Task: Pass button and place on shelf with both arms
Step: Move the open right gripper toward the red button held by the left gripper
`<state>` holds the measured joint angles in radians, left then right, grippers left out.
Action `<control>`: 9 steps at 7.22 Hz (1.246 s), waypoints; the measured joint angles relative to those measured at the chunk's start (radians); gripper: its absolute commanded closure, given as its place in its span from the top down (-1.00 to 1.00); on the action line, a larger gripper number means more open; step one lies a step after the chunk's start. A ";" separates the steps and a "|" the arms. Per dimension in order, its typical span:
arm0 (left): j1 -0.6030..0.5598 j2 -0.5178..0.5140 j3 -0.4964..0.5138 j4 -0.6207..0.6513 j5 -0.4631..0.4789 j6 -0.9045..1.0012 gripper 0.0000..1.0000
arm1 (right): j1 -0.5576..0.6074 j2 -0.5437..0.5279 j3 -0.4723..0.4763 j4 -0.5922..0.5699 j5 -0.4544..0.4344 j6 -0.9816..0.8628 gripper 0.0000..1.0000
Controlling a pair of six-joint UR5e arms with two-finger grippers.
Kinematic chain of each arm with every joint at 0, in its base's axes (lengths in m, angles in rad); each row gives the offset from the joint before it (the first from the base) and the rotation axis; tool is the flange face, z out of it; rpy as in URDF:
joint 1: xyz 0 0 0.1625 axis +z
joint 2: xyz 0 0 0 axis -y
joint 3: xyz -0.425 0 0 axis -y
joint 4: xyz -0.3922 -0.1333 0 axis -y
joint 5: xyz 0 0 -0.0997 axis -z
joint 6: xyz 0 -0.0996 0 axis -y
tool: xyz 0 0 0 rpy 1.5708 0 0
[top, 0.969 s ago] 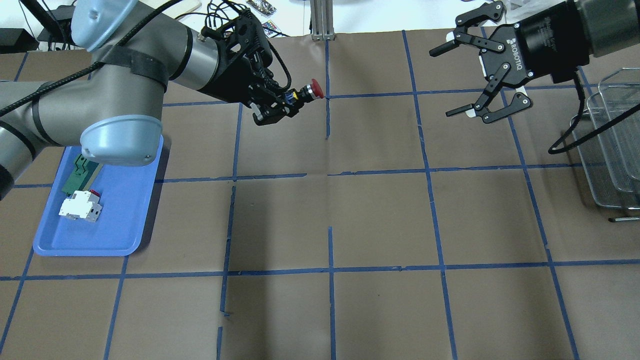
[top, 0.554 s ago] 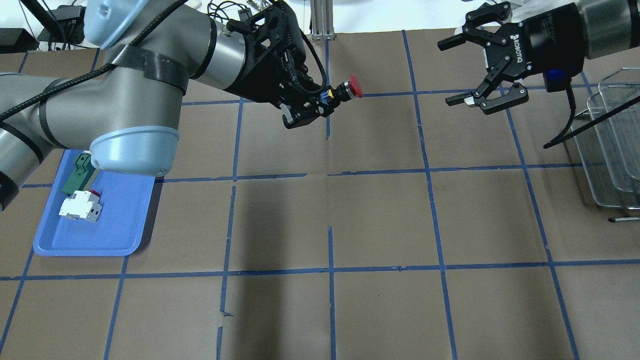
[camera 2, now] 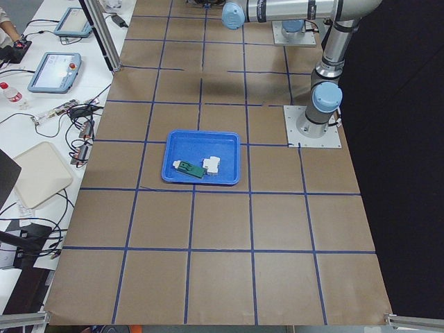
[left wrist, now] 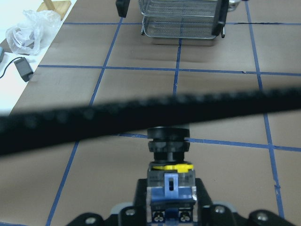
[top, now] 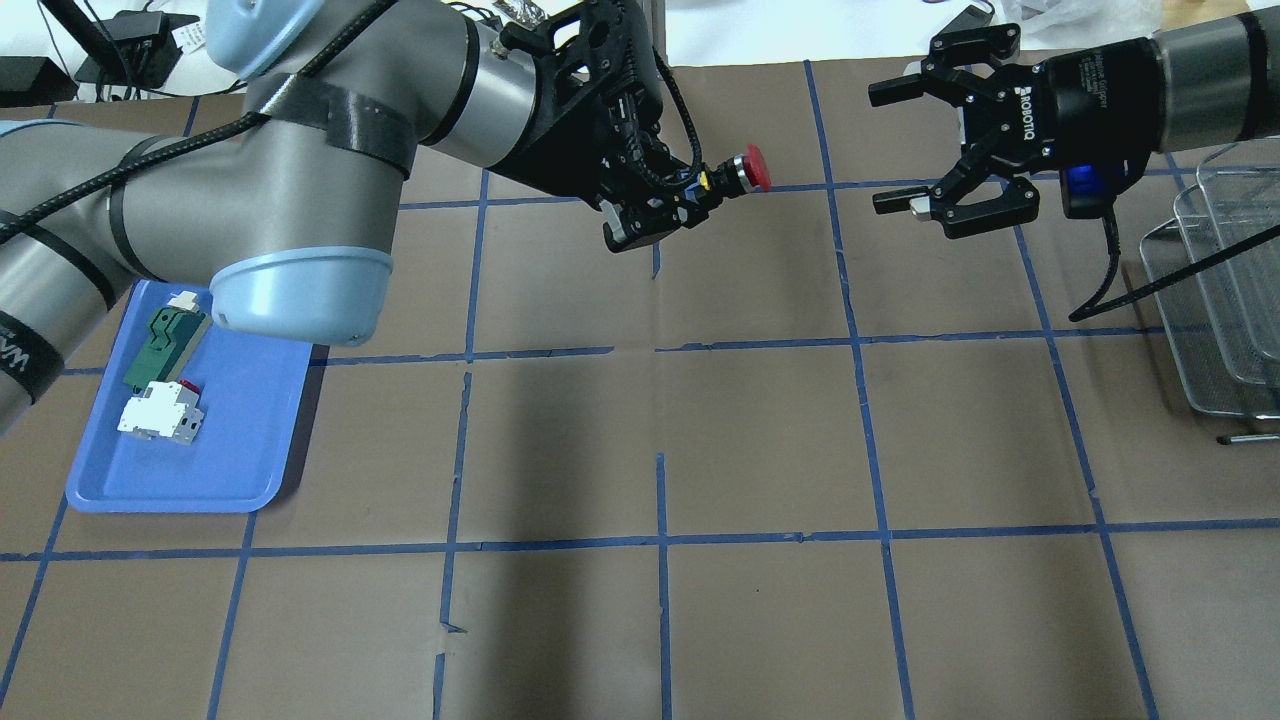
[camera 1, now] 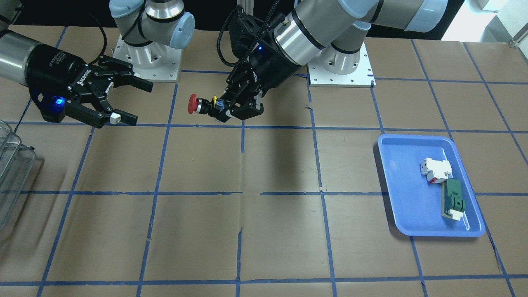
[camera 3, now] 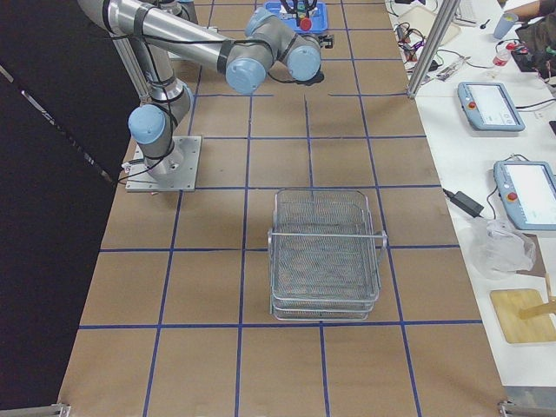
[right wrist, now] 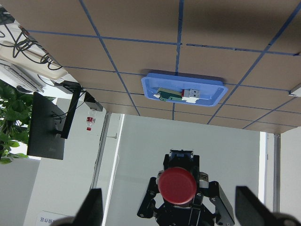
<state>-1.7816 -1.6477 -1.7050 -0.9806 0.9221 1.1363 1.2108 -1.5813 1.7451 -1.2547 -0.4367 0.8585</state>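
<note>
Since a second ago my left arm [top: 300, 180] has swung the button [top: 748, 168] across toward 3 o'clock. My right tool [top: 884, 150] has turned to face it, so the gap between them is much smaller.

Nearest me, at about 8 o'clock on the bench [top: 760, 440], sits the blue tray [top: 190, 495]. It holds the white block [top: 160, 413] and, just beyond that, the green part [top: 158, 342]. Out at 3 o'clock the shelf [top: 1225, 300] stands at the bench edge, its wire baskets stacked in tiers.

Farther out, near 12 o'clock, my left tool [top: 685, 195] is clamped on the rear of the button, around the blue and yellow bits. It holds the button roughly level above the bench, with the black body and red cap sticking out toward 3 o'clock. At about 1 o'clock my right tool is spread wide and grips nothing, its fingers aimed back toward 9 o'clock. The red cap is near those fingers but not between them. Through my right wrist view I see the cap almost straight on.
</note>
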 measured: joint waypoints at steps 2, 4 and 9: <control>-0.005 0.006 0.002 0.000 0.001 -0.005 -1.00 | 0.017 -0.038 0.008 0.001 0.009 -0.004 1.00; -0.007 0.007 0.002 0.000 0.001 -0.008 -1.00 | 0.063 -0.054 0.010 -0.006 0.017 -0.001 1.00; -0.007 0.007 0.002 0.000 0.002 -0.009 -1.00 | 0.105 -0.054 0.050 -0.016 0.020 0.001 1.00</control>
<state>-1.7886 -1.6406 -1.7027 -0.9802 0.9245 1.1275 1.3155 -1.6352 1.7951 -1.2709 -0.4168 0.8599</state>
